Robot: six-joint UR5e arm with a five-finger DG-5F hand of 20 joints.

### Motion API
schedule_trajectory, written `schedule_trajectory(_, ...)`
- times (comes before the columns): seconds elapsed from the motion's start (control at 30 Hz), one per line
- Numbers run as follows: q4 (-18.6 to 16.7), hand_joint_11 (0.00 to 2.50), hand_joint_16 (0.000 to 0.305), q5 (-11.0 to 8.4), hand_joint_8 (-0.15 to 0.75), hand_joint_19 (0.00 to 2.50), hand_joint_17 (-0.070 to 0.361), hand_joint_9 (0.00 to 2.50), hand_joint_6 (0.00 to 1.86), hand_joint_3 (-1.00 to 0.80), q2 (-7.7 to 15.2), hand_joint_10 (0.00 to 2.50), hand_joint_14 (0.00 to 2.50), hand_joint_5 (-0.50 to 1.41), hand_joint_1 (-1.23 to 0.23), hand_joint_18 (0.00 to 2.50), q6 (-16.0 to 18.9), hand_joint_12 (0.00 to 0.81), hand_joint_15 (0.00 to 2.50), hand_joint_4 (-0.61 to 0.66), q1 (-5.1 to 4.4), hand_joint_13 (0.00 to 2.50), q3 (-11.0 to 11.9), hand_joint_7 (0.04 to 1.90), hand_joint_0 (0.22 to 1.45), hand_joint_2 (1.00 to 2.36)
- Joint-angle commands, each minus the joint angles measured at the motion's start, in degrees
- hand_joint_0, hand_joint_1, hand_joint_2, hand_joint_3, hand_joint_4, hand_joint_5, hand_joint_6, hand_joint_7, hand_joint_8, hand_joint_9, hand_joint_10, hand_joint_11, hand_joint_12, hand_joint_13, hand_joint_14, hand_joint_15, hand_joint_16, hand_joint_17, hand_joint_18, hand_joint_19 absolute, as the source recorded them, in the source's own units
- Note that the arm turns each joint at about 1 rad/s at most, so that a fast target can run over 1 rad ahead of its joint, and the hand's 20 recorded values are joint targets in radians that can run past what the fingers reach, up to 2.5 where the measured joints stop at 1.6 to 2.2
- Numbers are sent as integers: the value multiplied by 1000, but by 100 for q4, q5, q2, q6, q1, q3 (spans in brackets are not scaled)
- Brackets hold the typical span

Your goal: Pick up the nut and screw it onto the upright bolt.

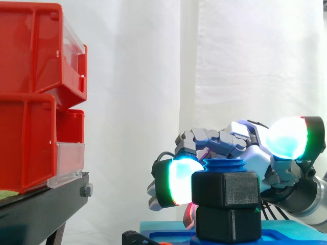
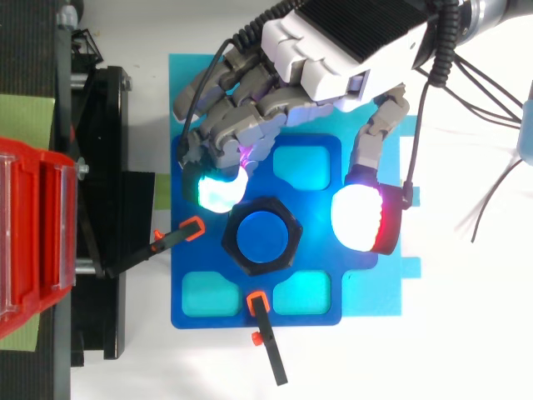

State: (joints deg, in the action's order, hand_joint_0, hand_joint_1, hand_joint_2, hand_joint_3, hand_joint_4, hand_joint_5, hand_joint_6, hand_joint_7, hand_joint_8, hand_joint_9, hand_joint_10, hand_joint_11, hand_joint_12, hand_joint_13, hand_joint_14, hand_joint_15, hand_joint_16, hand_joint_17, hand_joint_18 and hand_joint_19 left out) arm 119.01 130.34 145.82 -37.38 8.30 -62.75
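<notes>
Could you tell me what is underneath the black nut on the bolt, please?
A second black hexagonal piece sits directly under the nut, on the blue plate. The shaft of the bolt is covered; only its blue top shows.

A white curtain (image 1: 153, 76) hangs in long soft folds behind the black stand (image 1: 41, 209), evenly and brightly lit. One darker fold runs down it, off to the side of the stand. Two red bins (image 1: 30, 56) sit on top of the stand, one stacked on the other. Each has a clear front panel (image 1: 69, 161) that juts past the stand's edge. A pale green sheet (image 2: 25, 117) lies on the stand beneath the lower bin. It is possibly a mat, though little of it shows. The stand rests on a white counter (image 2: 475, 333), which spreads out from the stand's foot. Short dark shadows fall on the counter close beside the stand.
</notes>
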Motion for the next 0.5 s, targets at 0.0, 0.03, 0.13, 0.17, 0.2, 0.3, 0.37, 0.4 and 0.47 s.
schedule_trajectory(0.0,-1,90,39,0,293,206,87,1100,715,-500,-1,2,2,-7,-202,507,3,317,70,127,5,715,9,1197,446,1000)
schedule_trajectory(0.03,-1,85,39,0,293,205,87,1102,715,-500,-1,3,3,-7,-202,508,12,315,76,127,14,715,0,1196,445,1000)
schedule_trajectory(0.13,-1,102,38,0,291,212,85,1126,722,-500,-1,3,3,-7,-203,521,21,313,79,124,14,727,0,1171,446,1000)
schedule_trajectory(0.17,-1,100,38,0,291,209,85,1137,723,-500,-1,3,3,-7,-203,524,21,312,87,124,14,737,0,1171,446,1000)
schedule_trajectory(0.2,-1,97,38,0,293,216,85,1143,725,-500,-1,3,3,-6,-202,527,21,311,88,116,14,737,0,1164,447,1000)
schedule_trajectory(0.3,-1,109,38,0,290,220,85,1179,731,-500,-1,2,4,-4,-203,554,21,303,102,115,23,769,0,1149,448,1000)
schedule_trajectory(0.37,-1,104,38,9,285,219,84,1182,732,-500,-1,5,3,-4,-203,563,21,300,100,114,23,777,0,1150,449,1000)
schedule_trajectory(0.4,-1,112,37,17,287,221,84,1186,733,-500,-1,4,3,-4,-204,571,21,300,101,107,31,779,0,1152,451,1000)
schedule_trajectory(0.47,-1,113,37,35,285,229,84,1206,734,-500,-1,3,4,-4,-206,583,21,295,107,116,31,794,0,1149,451,1000)
